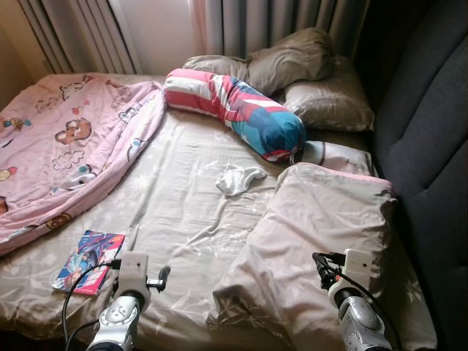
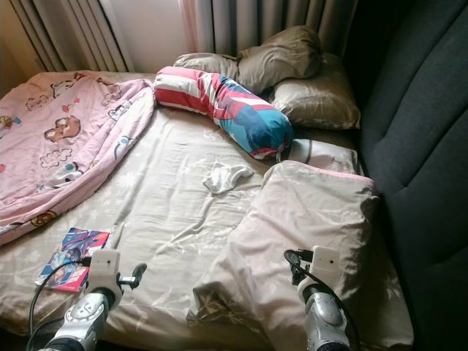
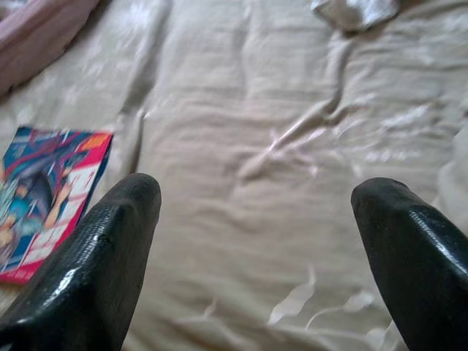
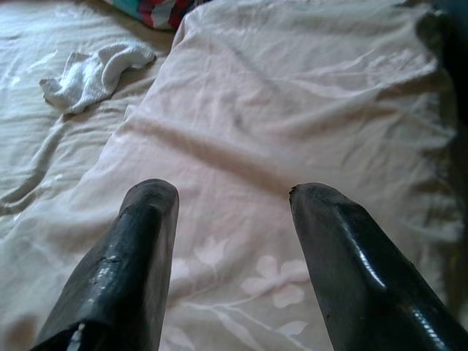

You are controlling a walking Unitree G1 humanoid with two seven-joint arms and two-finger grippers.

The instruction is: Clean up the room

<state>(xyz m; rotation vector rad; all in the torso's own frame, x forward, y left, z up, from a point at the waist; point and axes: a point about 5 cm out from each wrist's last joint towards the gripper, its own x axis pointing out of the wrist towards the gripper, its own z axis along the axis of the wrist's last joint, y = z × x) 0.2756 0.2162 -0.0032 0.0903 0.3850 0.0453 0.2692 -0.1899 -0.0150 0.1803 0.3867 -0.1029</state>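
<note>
A white crumpled sock lies in the middle of the beige bed sheet. A colourful magazine rests near the bed's front left edge. My left gripper hovers open over the sheet just right of the magazine, holding nothing. My right gripper is open above a large beige pillow at the front right, with the sock further ahead to its left. Both silver arms, left arm and right arm, reach in from the front edge.
A pink cartoon blanket is bunched on the bed's left side. A striped red, white and blue bolster lies diagonally at the back, with beige pillows behind it. A dark padded headboard runs along the right; curtains hang behind.
</note>
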